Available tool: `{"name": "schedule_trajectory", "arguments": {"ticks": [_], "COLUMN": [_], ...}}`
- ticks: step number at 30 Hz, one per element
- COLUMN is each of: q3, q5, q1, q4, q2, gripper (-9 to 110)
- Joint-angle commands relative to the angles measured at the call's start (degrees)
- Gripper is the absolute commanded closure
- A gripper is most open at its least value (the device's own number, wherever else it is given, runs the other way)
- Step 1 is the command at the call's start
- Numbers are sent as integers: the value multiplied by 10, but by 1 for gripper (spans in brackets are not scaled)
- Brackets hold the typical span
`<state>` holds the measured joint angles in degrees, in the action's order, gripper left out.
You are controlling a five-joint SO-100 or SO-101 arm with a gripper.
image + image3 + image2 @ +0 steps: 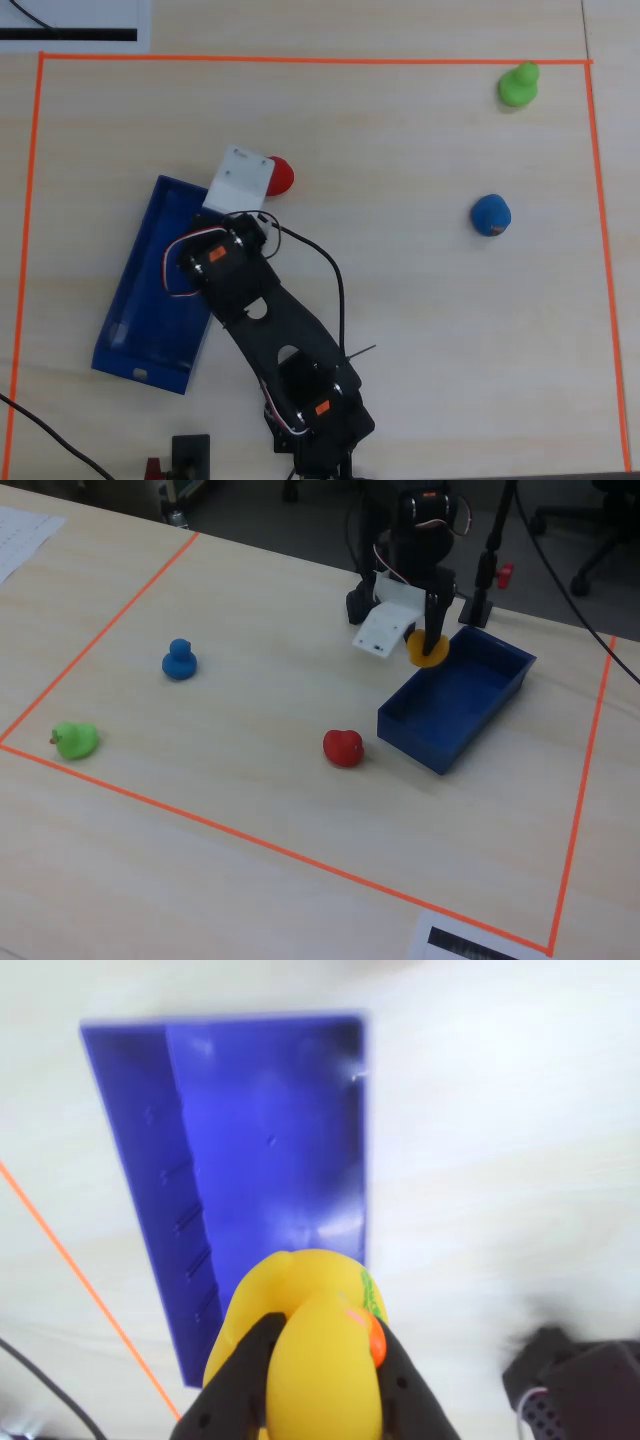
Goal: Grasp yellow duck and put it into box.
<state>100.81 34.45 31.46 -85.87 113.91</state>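
Note:
My gripper (pixel 320 1360) is shut on the yellow duck (pixel 310 1350), its black fingers (pixel 240 1380) pressing both sides of it. In the wrist view the duck hangs over the near edge of the blue box (pixel 270 1140), whose open inside lies just ahead. In the fixed view the duck (pixel 428 648) is held above the box's (pixel 470 670) far left rim, with my gripper (pixel 430 640) above it. In the overhead view the arm hides the duck; the box (pixel 150 290) lies at the left.
A red duck (pixel 343 747) sits near the box's front corner. A blue duck (pixel 179 660) and a green duck (pixel 75 740) stand far left in the fixed view. Orange tape (pixel 250 840) frames the work area. Cables and stands are behind the arm.

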Motion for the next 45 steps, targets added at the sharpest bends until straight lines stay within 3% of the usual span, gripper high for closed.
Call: {"name": "schedule_trajectory", "arguments": {"ticks": [1, 10, 16, 20, 24, 28, 38, 45], "q3": [-41, -40, -18, -10, -12, 14, 477, 686], "q5": [-10, -22, -2, 6, 17, 47, 206, 296], "q1": [43, 92, 80, 68, 42, -11, -181, -293], "q4": [20, 89, 95, 89, 74, 70, 233, 272], "q2": [-45, -124, -128, -116, -82, 11, 407, 608], "gripper": [101, 100, 79, 76, 79, 101, 101, 101]}}
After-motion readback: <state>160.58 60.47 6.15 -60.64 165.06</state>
